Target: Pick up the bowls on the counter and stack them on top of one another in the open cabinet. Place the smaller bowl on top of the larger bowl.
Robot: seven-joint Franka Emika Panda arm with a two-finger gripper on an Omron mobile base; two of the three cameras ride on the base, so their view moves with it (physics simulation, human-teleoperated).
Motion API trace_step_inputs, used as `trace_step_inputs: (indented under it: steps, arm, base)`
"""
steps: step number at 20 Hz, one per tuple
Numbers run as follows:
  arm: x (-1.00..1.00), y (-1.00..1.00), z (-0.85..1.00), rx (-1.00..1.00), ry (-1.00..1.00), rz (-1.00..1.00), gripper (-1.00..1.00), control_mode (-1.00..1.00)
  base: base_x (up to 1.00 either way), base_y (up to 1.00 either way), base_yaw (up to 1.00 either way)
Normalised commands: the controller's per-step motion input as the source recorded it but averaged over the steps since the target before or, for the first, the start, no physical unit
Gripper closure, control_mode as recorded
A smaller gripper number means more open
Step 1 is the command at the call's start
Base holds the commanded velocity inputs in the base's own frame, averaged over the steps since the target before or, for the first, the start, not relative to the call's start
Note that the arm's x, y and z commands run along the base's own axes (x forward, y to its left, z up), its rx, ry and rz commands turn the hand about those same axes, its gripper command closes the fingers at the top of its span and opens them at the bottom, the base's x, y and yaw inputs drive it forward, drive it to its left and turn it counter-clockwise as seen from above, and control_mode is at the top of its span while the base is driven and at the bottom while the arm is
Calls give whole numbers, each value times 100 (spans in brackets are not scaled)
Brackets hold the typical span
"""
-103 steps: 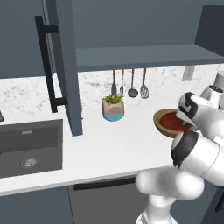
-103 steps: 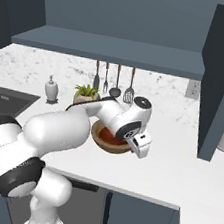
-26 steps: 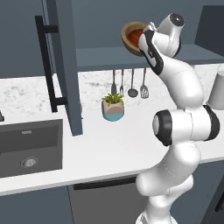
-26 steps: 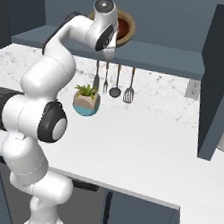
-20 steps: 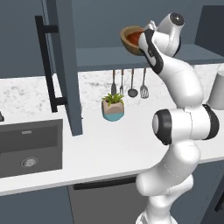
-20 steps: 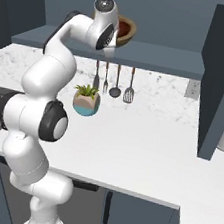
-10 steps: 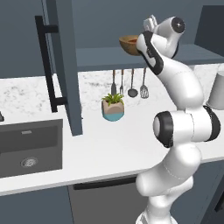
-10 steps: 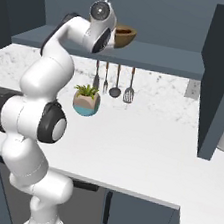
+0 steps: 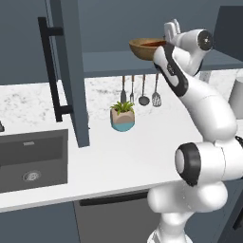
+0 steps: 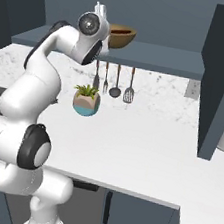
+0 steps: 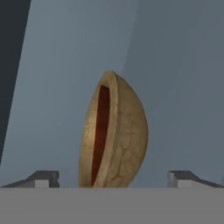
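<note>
Up on the cabinet shelf (image 9: 109, 64) you've got the wooden bowl (image 9: 146, 48) sitting with the reddish bowl (image 11: 101, 131) nested inside, your end effector (image 11: 113, 177) spread wide and holding nothing, so the stacking looks done.

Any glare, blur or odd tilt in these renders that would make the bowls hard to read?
Left base view: flat, even light, no glare, larger bowl sharp on the open cabinet shelf. Right base view: equally crisp, soft shadows under the shelf. Hand view: rolled sideways, so the bowl appears on edge, slightly soft, the smaller bowl a red sliver inside.
</note>
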Motion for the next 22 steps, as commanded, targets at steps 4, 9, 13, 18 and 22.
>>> trace_step_inputs:
  steps: [4, 9, 13, 18, 22]
  arm:
    - [-100, 0, 0, 1, 3, -1, -100, -100]
    - [-100, 0, -18, -5, 27, 0, -100, -100]
    - [-92, 0, -62, -7, 27, 0, -100, -100]
    - [-86, 0, -89, -8, 19, 10, -100, -100]
    - [-73, 0, -95, -7, 14, 18, -100, -100]
  base:
    - [0, 0, 0]
    - [0, 0, 0]
    - [0, 0, 0]
    - [0, 0, 0]
    - [0, 0, 0]
